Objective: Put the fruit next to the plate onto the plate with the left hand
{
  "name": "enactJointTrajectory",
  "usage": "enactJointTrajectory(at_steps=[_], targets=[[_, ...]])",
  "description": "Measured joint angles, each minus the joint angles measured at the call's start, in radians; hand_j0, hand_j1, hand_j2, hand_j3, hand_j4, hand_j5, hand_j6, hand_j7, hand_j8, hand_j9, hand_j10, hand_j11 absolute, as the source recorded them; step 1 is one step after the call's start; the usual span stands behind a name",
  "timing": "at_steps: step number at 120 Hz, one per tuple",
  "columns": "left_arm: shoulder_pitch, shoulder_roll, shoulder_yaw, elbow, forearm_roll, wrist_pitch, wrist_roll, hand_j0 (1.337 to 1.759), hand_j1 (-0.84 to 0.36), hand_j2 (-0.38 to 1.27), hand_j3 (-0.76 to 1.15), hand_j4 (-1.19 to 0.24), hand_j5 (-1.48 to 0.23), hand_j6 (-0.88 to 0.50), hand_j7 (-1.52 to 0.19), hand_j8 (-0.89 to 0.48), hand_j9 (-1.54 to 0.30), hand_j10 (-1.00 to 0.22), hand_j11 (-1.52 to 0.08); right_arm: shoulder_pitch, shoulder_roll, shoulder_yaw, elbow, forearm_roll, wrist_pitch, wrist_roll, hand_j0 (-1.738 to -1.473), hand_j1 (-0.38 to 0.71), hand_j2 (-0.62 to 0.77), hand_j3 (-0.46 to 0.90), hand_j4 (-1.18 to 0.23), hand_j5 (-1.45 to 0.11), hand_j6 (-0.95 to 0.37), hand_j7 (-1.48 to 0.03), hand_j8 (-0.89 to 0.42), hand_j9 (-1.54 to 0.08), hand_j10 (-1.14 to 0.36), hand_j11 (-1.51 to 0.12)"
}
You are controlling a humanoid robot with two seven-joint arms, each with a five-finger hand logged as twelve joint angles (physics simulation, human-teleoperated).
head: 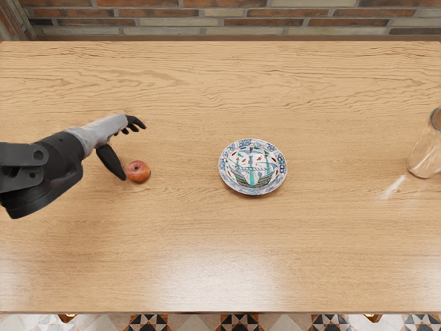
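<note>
Over the big light-brown wooden table (207, 89) hangs my grey-and-black left hand (107, 134); my fingers (133, 125) are spread wide and hold nothing. The round blue-patterned plate (223, 165) sits well off to the right; the small round red fruit (138, 171) lies on the table between plate and hand, just right of my thumb (111, 162), so I would grab it from its left.

head view | slanting down on table (220, 269) | facing brick wall (207, 17)
</note>
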Motion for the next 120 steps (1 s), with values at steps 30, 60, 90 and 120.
enactJointTrajectory(at_steps=[30, 60, 90, 120], targets=[[-0.027, -0.151, 0.155, 0.009, 0.005, 0.109, 0.074, 1.658, -0.01, 0.06, 0.0, -0.3, -0.39, -0.31, -0.39, -0.31, -0.39, -0.3, -0.39, 0.0, 0.0, 0.0, 0.0, 0.0, 0.0, 0.0, -1.658, -0.31, -0.01, 0.0, -0.03, -0.04, -0.03, -0.04, -0.03, -0.04, -0.03, -0.04], [-0.033, -0.204, 0.193, 0.06, 0.003, 0.12, 0.083, 1.658, -0.13, 0.08, 0.0, -0.4, -0.52, -0.4, -0.52, -0.4, -0.52, -0.4, -0.52, 0.0, 0.0, 0.0, 0.0, 0.0, 0.0, 0.0, -1.658, -0.31, -0.01, 0.0, -0.03, -0.04, -0.03, -0.04, -0.03, -0.04, -0.03, -0.04], [-0.037, -0.25, 0.196, 0.072, 0.005, 0.121, 0.088, 1.658, -0.22, 0.08, 0.0, -0.47, -0.61, -0.47, -0.61, -0.47, -0.61, -0.47, -0.61, 0.0, 0.0, 0.0, 0.0, 0.0, 0.0, 0.0, -1.658, -0.31, -0.01, 0.0, -0.03, -0.04, -0.03, -0.04, -0.03, -0.04, -0.03, -0.04], [-0.03, -0.262, 0.199, 0.071, 0.005, 0.121, 0.088, 1.658, -0.24, 0.1, 0.0, -0.5, -0.63, -0.49, -0.63, -0.47, -0.64, -0.5, -0.64, 0.0, 0.0, 0.0, 0.0, 0.0, 0.0, 0.0, -1.658, -0.31, -0.01, 0.0, -0.03, -0.04, -0.03, -0.04, -0.03, -0.04, -0.03, -0.04]])
